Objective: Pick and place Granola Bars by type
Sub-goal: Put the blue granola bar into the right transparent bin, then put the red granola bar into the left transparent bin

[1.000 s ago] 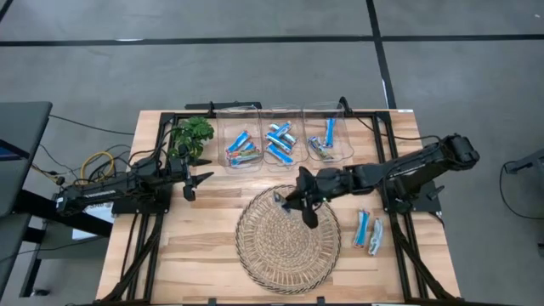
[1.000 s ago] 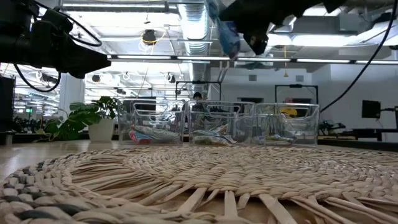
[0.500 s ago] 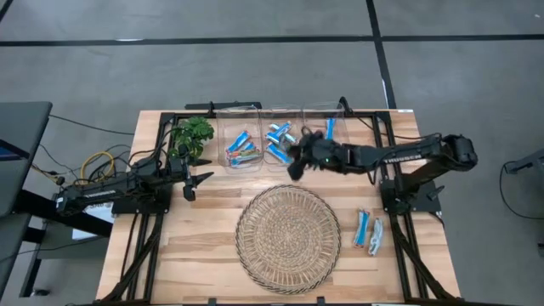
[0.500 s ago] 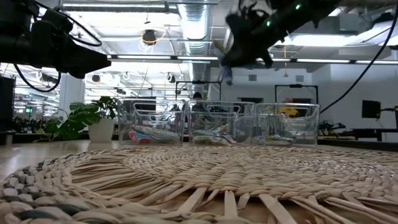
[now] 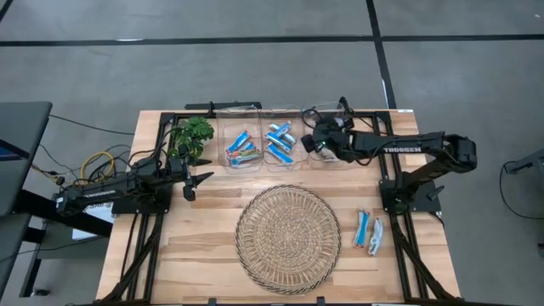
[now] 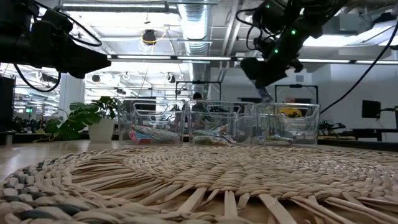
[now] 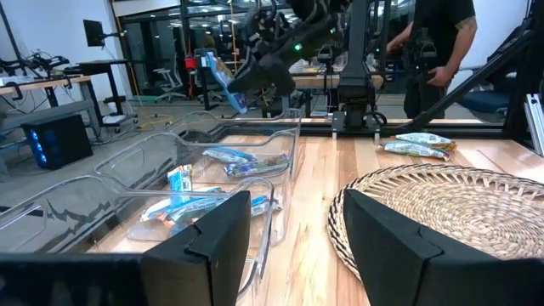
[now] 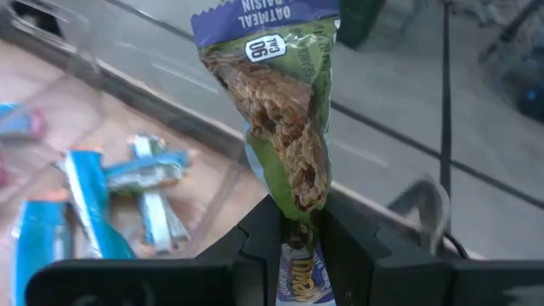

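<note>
Wooden surface (image 5: 204, 221) carries a round wicker mat (image 5: 287, 238) and three clear bins (image 5: 285, 134) holding granola bars (image 5: 279, 143). Right gripper (image 5: 316, 140) hangs over the right-hand bin, clamped on an oatmeal raisin bar (image 8: 285, 136). Left gripper (image 5: 201, 180) waits near the plant (image 5: 191, 136), fingers apart. Two bars (image 5: 368, 231) lie beside the mat.

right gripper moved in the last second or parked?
Yes. In the high view the right gripper, shut on a granola bar, went from over the wicker mat toward the table's far edge, now above the rightmost clear bin.
</note>
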`<state>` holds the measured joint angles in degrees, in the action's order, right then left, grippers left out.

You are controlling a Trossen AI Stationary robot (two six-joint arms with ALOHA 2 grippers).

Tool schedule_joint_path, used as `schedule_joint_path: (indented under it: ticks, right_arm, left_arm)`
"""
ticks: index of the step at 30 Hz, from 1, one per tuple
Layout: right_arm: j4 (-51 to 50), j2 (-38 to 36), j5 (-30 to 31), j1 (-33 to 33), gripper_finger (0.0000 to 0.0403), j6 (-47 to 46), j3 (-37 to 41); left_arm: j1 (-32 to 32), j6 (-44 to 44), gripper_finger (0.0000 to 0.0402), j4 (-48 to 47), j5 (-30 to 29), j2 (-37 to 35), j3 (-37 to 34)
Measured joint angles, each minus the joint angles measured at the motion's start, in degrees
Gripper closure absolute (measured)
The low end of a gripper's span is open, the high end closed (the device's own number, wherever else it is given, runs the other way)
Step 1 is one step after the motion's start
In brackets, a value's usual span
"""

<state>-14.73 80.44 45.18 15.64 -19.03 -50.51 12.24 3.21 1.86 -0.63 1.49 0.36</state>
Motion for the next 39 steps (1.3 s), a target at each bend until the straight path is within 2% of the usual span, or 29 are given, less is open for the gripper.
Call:
schedule_joint_path:
  ticks: [4, 10, 15, 19, 27, 31, 34, 39]
  right_arm:
    - [-5.9, 0.0, -1.4, 1.0, 0.0336, -5.1, 0.0]
    - [-8.5, 0.1, -12.0, 2.1, 0.0336, -6.5, 0.0]
    - [-10.0, 0.4, -13.2, 3.2, 0.0329, -10.0, 0.0]
    - [-12.0, 0.4, -13.7, 3.6, 0.0296, -11.2, 0.0]
    - [-12.2, 0.4, -13.4, 3.6, 0.0176, -14.5, 0.0]
    - [-10.3, 0.4, -14.7, 3.6, 0.0138, -14.6, 0.0]
    - [-6.4, 0.1, -19.4, 3.6, 0.0130, -14.6, 0.0]
    - [1.3, -2.1, -31.4, 2.9, 0.0128, -16.0, 0.0]
  left_arm:
    - [0.0, 0.0, 0.0218, 0.0, 0.0, 0.0, 0.0]
    - [0.0, 0.0, 0.0218, 0.0, 0.0, 0.0, 0.0]
    - [0.0, 0.0, 0.0218, 0.0, 0.0, 0.0, 0.0]
    - [0.0, 0.0, 0.0218, 0.0, 0.0, 0.0, 0.0]
    - [0.0, 0.0, 0.0218, 0.0, 0.0, 0.0, 0.0]
    - [0.0, 0.0, 0.0218, 0.0, 0.0, 0.0, 0.0]
    - [0.0, 0.0, 0.0218, 0.0, 0.0, 0.0, 0.0]
    - [0.0, 0.0, 0.0218, 0.0, 0.0, 0.0, 0.0]
